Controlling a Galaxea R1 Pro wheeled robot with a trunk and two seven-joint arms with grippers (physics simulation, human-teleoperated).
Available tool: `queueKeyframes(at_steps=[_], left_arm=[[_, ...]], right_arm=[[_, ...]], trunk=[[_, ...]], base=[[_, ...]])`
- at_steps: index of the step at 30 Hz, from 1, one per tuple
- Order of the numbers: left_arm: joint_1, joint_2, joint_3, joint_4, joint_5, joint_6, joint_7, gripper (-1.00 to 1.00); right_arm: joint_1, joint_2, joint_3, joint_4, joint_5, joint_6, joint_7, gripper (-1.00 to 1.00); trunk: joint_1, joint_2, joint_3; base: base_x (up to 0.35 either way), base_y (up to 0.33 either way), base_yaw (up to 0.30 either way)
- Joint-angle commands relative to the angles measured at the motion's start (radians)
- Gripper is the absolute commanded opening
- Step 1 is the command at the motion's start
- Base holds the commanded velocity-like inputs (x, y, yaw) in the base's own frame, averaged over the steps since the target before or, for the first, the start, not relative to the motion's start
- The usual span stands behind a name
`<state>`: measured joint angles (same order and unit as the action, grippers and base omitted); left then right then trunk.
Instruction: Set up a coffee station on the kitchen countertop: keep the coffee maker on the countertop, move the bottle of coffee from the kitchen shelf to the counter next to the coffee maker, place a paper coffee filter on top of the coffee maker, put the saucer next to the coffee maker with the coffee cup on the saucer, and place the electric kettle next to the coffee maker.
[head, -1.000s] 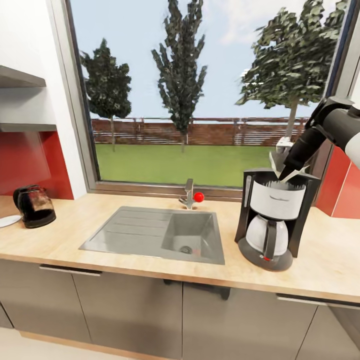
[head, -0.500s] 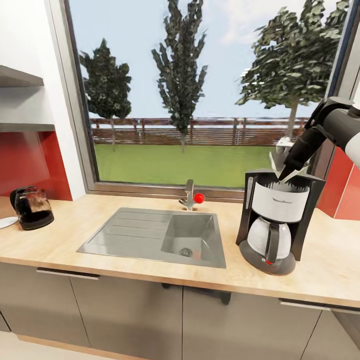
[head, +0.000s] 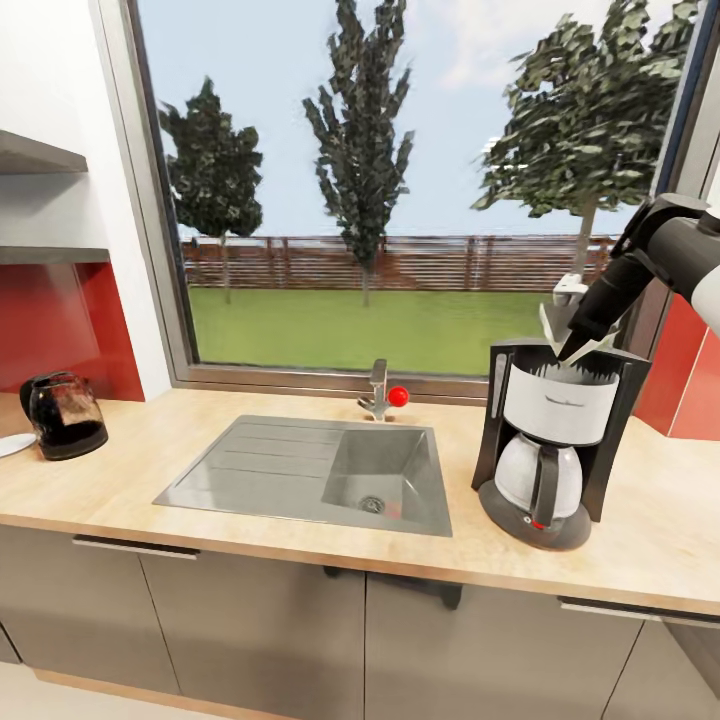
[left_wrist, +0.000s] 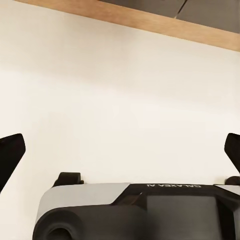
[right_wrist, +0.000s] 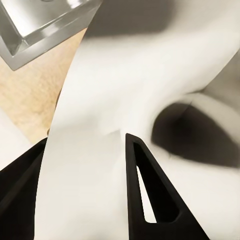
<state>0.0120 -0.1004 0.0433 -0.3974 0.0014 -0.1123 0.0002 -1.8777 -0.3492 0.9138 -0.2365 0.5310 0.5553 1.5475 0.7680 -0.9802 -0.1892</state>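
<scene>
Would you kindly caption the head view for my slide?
Right gripper holds a white paper coffee filter above the black-framed coffee maker on the light-wood countertop.

Black-framed coffee maker (head: 548, 450) (white housing, red button); white paper coffee filter (right_wrist: 130, 100); light-wood kitchen countertop (head: 200, 430).

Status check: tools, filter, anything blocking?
Right tool shut on white paper cone filter, over black-framed drip coffee maker. Left tool open, empty, facing pale surface. Glass kettle at far end of light-wood countertop; nothing in the way.
</scene>
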Motion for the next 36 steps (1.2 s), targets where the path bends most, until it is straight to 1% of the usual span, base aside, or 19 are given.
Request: queueKeyframes(at_steps=[1, 7, 13, 19, 27, 29, 36], left_arm=[[0.0, -0.001, 0.004, -0.001, 0.0, -0.001, 0.0, 1.0], [0.0, -0.001, 0.004, -0.001, 0.0, -0.001, 0.0, 1.0], [0.001, -0.001, 0.004, -0.001, 0.0, -0.001, 0.0, 1.0], [0.0, -0.001, 0.004, -0.001, 0.0, -0.001, 0.0, 1.0], [0.001, -0.001, 0.004, -0.001, 0.0, -0.001, 0.0, 1.0], [0.0, -0.001, 0.004, -0.001, 0.0, -0.001, 0.0, 1.0], [0.0, -0.001, 0.004, -0.001, 0.0, -0.001, 0.0, 1.0]], right_arm=[[0.0, 0.0, -0.005, -0.003, 0.011, 0.011, 0.006, -1.0], [0.0, -0.002, -0.006, -0.003, 0.011, 0.011, 0.006, -1.0], [0.0, -0.002, -0.006, -0.003, 0.011, 0.011, 0.006, -1.0], [0.0, -0.003, -0.006, -0.003, 0.011, 0.011, 0.006, -1.0], [0.0, -0.004, -0.006, -0.003, 0.011, 0.011, 0.006, -1.0], [0.0, -0.004, -0.006, -0.003, 0.011, 0.011, 0.006, -1.0], [0.0, -0.002, -0.004, -0.003, 0.012, 0.013, 0.007, -1.0]], trunk=[[0.0, -0.001, -0.001], [0.023, -0.043, -0.02], [0.023, -0.043, -0.02], [0.046, -0.085, -0.039], [0.046, -0.085, -0.039], [0.054, -0.099, -0.045], [0.054, -0.099, -0.045]], base=[[0.0, 0.0, 0.0], [0.0, 0.0, 0.0], [0.0, 0.0, 0.0], [0.0, 0.0, 0.0], [0.0, 0.0, 0.0], [0.0, 0.0, 0.0], [0.0, 0.0, 0.0]])
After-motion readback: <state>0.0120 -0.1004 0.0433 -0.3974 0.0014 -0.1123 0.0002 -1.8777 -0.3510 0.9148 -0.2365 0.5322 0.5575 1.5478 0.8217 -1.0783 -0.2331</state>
